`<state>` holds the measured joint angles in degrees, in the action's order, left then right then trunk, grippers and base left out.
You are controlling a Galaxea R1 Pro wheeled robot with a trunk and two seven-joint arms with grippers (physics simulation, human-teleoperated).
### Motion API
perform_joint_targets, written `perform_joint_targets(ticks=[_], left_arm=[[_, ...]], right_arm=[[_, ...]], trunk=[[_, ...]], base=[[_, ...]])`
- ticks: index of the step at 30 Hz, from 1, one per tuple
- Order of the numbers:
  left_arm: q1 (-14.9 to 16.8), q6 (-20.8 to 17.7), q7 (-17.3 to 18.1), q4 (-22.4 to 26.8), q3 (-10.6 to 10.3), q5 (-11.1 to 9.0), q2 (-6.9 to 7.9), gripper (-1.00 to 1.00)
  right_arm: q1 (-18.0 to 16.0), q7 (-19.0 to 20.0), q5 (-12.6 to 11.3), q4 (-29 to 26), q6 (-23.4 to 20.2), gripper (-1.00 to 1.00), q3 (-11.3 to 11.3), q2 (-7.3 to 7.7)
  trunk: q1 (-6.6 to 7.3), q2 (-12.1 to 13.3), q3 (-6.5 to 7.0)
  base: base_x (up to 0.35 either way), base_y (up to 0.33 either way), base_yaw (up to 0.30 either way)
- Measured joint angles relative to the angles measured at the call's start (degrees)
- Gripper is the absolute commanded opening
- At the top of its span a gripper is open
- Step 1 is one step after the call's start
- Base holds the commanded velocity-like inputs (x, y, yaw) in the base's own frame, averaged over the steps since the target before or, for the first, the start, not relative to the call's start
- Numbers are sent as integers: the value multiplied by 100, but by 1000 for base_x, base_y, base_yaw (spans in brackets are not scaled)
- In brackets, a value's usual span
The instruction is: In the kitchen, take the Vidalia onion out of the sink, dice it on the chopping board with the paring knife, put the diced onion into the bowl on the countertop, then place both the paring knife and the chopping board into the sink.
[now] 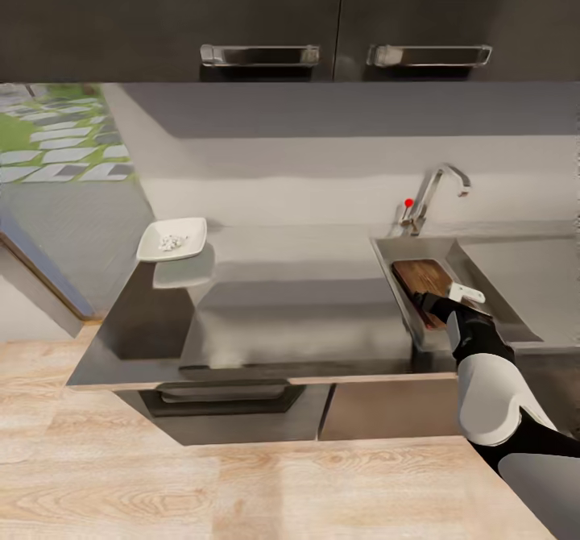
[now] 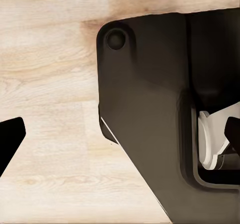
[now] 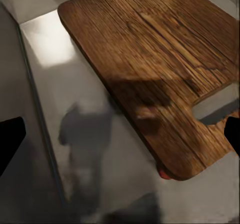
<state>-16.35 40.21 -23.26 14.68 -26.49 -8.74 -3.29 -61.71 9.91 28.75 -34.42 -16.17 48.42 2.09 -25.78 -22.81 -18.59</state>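
The right gripper (image 1: 435,305) hides the near end of the grained, round-cornered chopping board (image 1: 421,276) in the steel sink (image 1: 515,282) at right, fingers released. A red sliver (image 3: 164,174) peeks from under the board, hard to identify. The left gripper's fingers are spread open.

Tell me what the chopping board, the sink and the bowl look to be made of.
Chopping board: apparently wood, dark brown with streaky grain lines and a matte finish.
Sink: probably brushed steel, being grey with a soft sheen and a bright reflection on its floor in the right wrist view.
Bowl: smooth plain white, perhaps ceramic or plastic; the look does not settle which. It holds tiny white dice.
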Motion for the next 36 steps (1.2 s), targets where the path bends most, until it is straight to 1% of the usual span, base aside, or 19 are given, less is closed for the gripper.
perform_joint_targets(ticks=[5,10,13,36], left_arm=[[0,-4,0,0,0,0,0,100],[0,-3,0,0,0,0,0,100],[0,-2,0,0,0,0,0,100],[0,1,1,-1,0,0,0,100]], right_arm=[[0,96,24,-9,0,100,-1,-9],[0,300,26,-10,17,100,-2,-14],[0,358,29,-11,23,100,-2,-14],[0,380,36,-8,26,100,-7,-19]], trunk=[[0,0,0],[0,0,0],[0,0,0],[0,0,0]], base=[[-334,0,0],[-334,0,0],[-334,0,0],[-334,0,0]])
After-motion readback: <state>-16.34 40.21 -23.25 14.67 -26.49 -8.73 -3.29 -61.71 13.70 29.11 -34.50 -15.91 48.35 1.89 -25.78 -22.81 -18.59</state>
